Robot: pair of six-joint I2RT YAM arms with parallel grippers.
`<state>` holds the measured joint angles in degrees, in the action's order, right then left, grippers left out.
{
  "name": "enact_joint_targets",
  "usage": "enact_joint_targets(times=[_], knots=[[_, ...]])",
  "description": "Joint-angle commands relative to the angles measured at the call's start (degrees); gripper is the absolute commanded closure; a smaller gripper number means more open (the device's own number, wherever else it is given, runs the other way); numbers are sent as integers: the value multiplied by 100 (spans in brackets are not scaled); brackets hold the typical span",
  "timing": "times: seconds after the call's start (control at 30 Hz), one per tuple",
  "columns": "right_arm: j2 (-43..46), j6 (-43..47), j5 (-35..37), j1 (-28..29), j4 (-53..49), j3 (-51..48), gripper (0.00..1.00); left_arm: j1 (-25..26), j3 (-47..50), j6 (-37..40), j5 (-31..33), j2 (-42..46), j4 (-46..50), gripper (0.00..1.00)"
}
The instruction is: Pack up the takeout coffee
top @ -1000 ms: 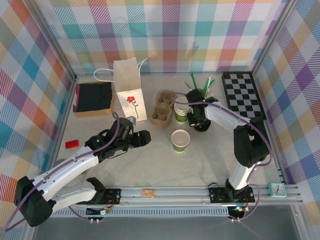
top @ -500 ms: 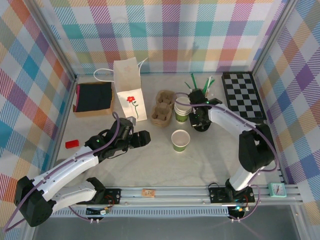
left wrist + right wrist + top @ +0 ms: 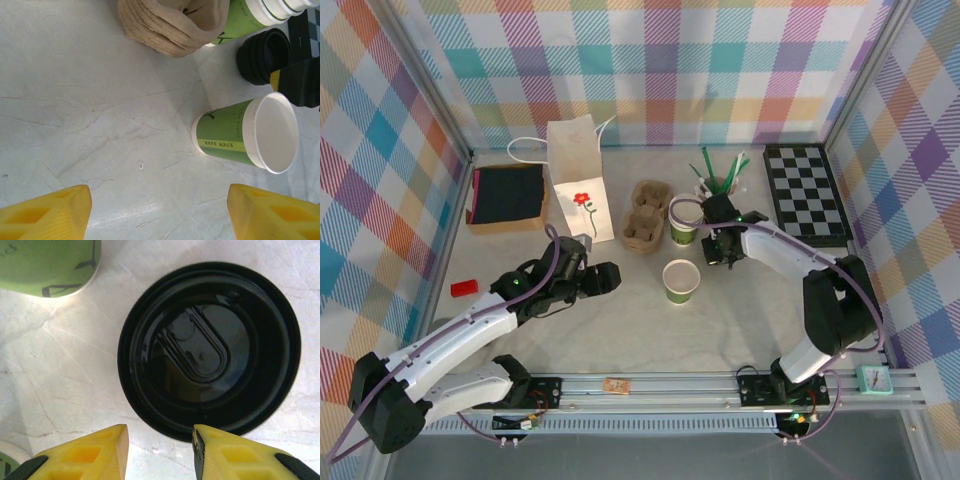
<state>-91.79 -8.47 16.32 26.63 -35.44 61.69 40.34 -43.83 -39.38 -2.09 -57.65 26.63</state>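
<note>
Robot lab booth: plaid cloth walls point(image 3: 670, 70), aluminium frame rails point(image 3: 700, 383), marbled tabletop point(image 3: 620, 325)

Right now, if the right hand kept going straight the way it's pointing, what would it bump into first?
Most likely the black lid. The right hand points down at it, and its near rim sits just ahead of the open fingers. How far above the lid the hand hangs is unclear.

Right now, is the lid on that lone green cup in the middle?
Off. The green cup stands upright with its white inside showing, and a black lid lies apart from it.
</note>
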Motion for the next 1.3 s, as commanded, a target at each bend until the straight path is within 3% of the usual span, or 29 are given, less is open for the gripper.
enact_joint_targets(times=[0.0,0.2,0.5,0.93,1.27], knots=[[-148,190,176,13,344,60,61,-79,72,44,-2,113,35,28],[-331,423,388,12,389,209,61,-79,101,41,23,123,27,28],[-309,504,69,43,393,146,62,-79,72,62,-9,45,0,28],[-533,535,71,53,311,249,55,-84,94,70,-11,51,-18,29],[-356,455,67,61,243,153,60,-85,134,67,14,78,-35,29]])
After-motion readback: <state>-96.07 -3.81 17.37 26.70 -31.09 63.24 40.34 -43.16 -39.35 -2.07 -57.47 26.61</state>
